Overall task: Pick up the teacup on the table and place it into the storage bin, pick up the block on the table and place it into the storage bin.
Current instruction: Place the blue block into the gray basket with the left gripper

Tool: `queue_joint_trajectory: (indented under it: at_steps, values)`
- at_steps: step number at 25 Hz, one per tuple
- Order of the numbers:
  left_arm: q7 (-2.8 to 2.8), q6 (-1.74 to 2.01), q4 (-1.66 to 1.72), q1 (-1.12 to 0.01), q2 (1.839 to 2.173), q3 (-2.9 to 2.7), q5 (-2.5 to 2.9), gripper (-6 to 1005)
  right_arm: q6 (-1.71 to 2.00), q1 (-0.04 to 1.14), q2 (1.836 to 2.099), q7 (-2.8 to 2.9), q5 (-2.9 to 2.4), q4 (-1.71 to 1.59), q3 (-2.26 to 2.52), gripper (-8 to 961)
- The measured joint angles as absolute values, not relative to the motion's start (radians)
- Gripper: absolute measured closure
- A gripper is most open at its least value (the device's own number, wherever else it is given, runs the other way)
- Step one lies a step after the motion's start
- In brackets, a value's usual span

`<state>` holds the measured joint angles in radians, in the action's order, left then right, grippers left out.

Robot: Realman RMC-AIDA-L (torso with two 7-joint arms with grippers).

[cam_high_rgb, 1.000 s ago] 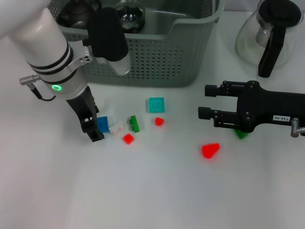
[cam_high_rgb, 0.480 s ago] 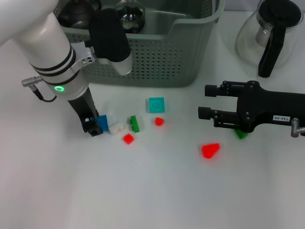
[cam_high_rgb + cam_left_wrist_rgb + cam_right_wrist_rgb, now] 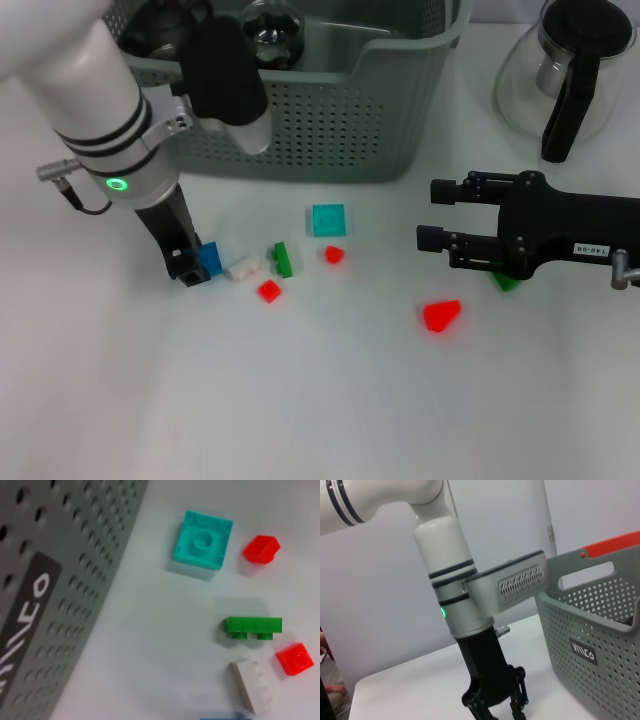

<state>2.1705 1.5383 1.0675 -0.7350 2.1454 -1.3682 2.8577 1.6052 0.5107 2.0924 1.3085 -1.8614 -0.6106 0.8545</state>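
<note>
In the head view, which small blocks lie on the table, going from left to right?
Blue block → white block → small red block → green brick → red piece → red cone-shaped piece.

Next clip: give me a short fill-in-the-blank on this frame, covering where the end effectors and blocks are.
1. The left end effector is down at the ____ block.
2. The teal block lies in front of the storage ____.
3. The right end effector hovers above the green block on the right, near a glass ____.

Missing: blue; bin; teapot
</note>
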Motion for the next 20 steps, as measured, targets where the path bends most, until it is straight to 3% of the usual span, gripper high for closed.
queue_joint_trajectory:
  at_steps: [6, 9, 11, 12, 13, 16, 18, 20]
  values:
    - [2.055, 1.671, 1.114, -0.74, 2.137, -1.132, 2.809, 591, 1.608, 0.508, 2.092, 1.309, -1.861, -0.611, 0.854, 279]
    - [1.919, 1.788, 1.073, -0.762, 2.112, -0.895, 2.725, 585, 1.607, 0.508, 2.092, 1.308, -1.86, -0.611, 0.855, 279]
    - [1.831, 1.878, 0.994, -0.774, 2.068, -0.747, 2.619, 581, 1.606, 0.508, 2.092, 1.308, -1.861, -0.611, 0.854, 279]
    - [1.831, 1.878, 0.994, -0.774, 2.068, -0.747, 2.619, 579, 1.606, 0.508, 2.092, 1.307, -1.861, -0.611, 0.854, 279]
    - [1.756, 1.968, 0.868, -0.774, 1.996, -0.627, 2.448, 577, 1.606, 0.509, 2.092, 1.306, -1.861, -0.611, 0.854, 279]
    - [1.712, 2.023, 0.706, -0.758, 1.922, -0.549, 2.23, 571, 1.605, 0.512, 2.092, 1.306, -1.861, -0.611, 0.854, 279]
    - [1.714, 2.036, 0.613, -0.742, 1.892, -0.494, 2.059, 567, 1.605, 0.513, 2.092, 1.306, -1.861, -0.611, 0.854, 279]
    - [1.747, 2.033, 0.58, -0.73, 1.887, -0.432, 1.944, 563, 1.605, 0.514, 2.092, 1.306, -1.861, -0.61, 0.854, 279]
